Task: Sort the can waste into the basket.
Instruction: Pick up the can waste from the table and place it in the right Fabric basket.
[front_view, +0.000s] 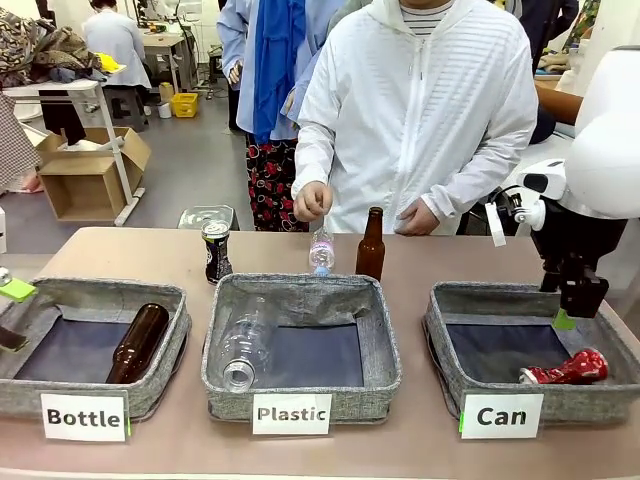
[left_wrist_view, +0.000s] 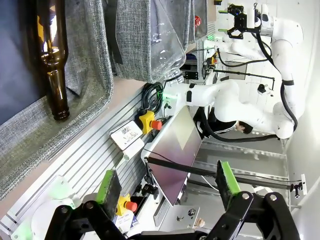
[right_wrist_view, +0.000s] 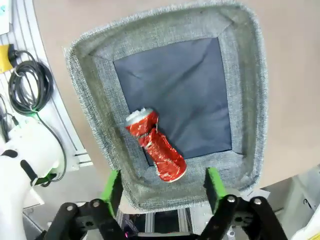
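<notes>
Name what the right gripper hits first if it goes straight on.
Probably the red can lying in the Can basket. The open right gripper points down at it, though depth is unclear.

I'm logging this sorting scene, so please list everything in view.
Bottle basket: one, grey, front left.
Plastic basket: one, grey, front middle.
Can basket: one, grey, front right.
Red can: one, dented, lying in Can basket.
Black can: one, upright on table.
Brown bottles: two; one lying in Bottle basket, one upright mid-table.
Clear bottles: two; one lying in Plastic basket, one behind it by the person's hand.
Person's hands: two, far table edge.
Left hand: black, green pads, open, beside Bottle basket.
Right hand: same, open, above Can basket.
</notes>
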